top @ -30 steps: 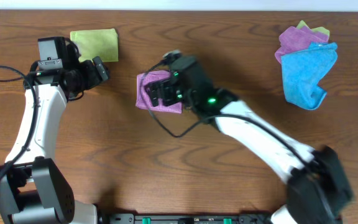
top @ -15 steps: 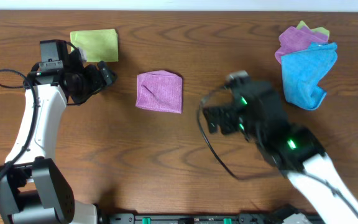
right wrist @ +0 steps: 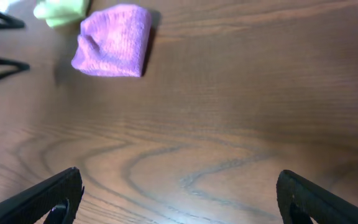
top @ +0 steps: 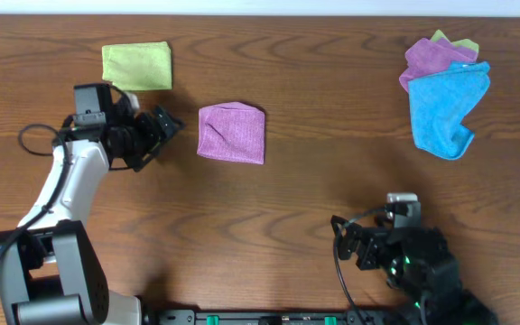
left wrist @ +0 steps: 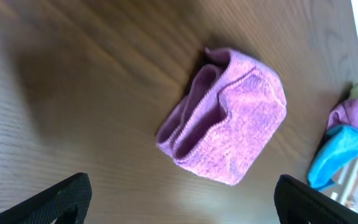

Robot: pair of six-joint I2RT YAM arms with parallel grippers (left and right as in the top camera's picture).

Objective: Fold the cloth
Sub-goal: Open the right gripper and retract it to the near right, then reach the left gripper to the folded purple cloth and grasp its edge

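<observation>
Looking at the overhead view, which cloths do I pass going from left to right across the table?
green cloth → lilac cloth → cloth heap, whose pieces overlap.

The cloth (left wrist: 229, 124) is matt, nubby microfibre; the table (top: 332, 181) is smooth, grained wood.

In my left wrist view only 2 black fingertips (left wrist: 55, 202) of my left jaws show, cropped by the bottom edge. The right wrist view crops my right jaws' fingertips (right wrist: 48, 199) likewise. Overhead, the bottom edge cuts off my right arm (top: 418, 266). In the far pile on the desk, a crumpled yellow-green cloth (top: 450, 41) lies mostly hidden under a crumpled purple cloth (top: 427, 59) and a bright blue cloth (top: 445, 108). The folded lilac microfibre cloth (left wrist: 229, 124) hides its inner layers.
</observation>
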